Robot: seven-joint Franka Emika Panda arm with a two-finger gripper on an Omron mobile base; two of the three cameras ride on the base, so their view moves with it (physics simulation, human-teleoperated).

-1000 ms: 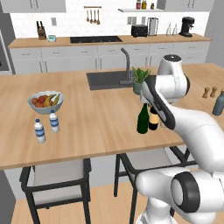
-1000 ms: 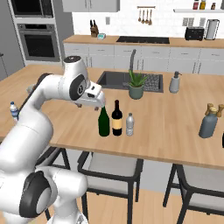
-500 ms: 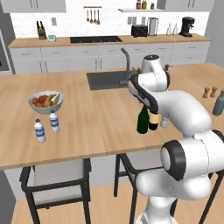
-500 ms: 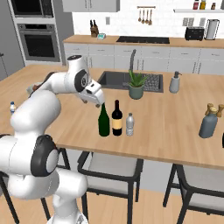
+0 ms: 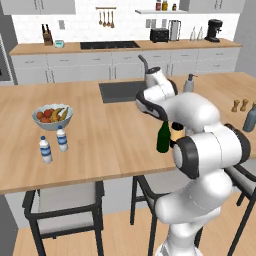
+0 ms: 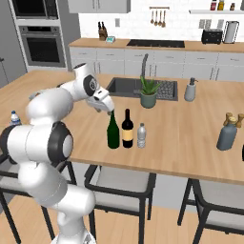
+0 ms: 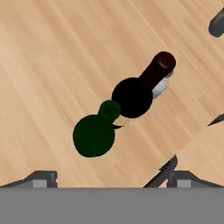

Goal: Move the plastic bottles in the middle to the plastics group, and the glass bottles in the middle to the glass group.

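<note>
At the far left of the wooden island counter (image 5: 85, 150) stood the plastics group (image 5: 53, 144), two small blue-banded water bottles set side by side just in front of a fruit bowl (image 5: 52, 116); they marked the spot where any plastic from the middle belonged, well apart from the cluster still to be sorted.

Near the middle of the counter's front edge the three unsorted bottles stood upright in a tight row. The dark green wine bottle (image 6: 113, 131) was leftmost, the near-black wine bottle (image 6: 127, 129) with its tan label just beside it, and the small clear plastic bottle (image 6: 141, 135) at the right end, close enough that the hand view looked straight down on their tops as overlapping dark discs, with only a pale sliver of the plastic one showing behind the black bottle. That crowding probably made the green bottle, at the open end, the easiest to reach.

The gripper (image 6: 108, 107) hung above the green bottle's neck with its jaws spread wide and nothing between them, placed for a descent rather than a grasp; whether the fingers quite cleared the cap was hard to judge from the blurred right base view.

Further right sat a potted plant (image 6: 148, 93) and a soap dispenser (image 6: 190, 90) by the sink. At the far right waited the glass group (image 6: 227, 135), a tall grey-blue bottle, with two brown shakers (image 5: 239, 105) near it.
</note>
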